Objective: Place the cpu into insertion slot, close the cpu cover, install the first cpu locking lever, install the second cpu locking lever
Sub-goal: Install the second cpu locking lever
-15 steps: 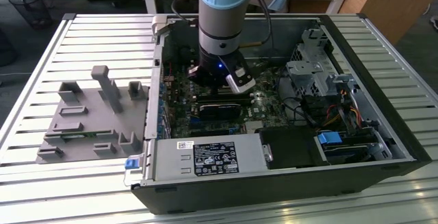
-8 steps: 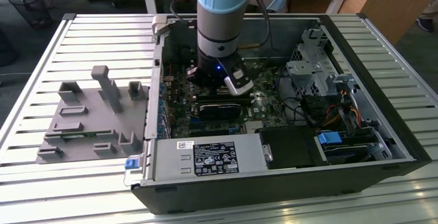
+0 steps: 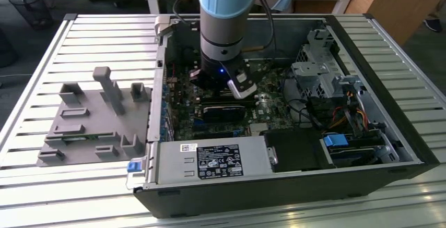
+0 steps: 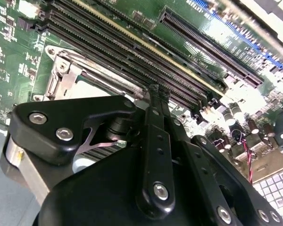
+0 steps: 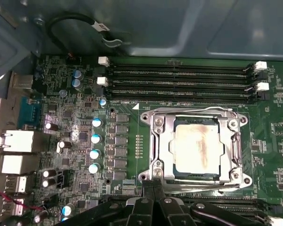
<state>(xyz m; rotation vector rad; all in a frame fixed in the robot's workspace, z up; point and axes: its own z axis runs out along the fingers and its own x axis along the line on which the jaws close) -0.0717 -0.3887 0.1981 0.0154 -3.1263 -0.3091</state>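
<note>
Cpu [image 5: 196, 147], silver-grey with smudged top, seated flat in insertion slot [image 5: 196, 175]; cpu cover [image 5: 162, 146] closed down around it.

A dull silver-grey top, stained with a pale tan smear, was shown by the cpu [image 5: 196, 147]. It was framed by the bright silver-grey cpu cover [image 5: 161, 141]. The motherboard [image 5: 75, 155] was coloured dark green, dotted with blue-capped and silver capacitors. Black memory slots [image 5: 179, 81] were tipped with white latches. The gripper [image 4: 156, 96] was seen in matte black with silver screws. The arm [image 3: 221, 9] was banded in light blue and grey.
</note>
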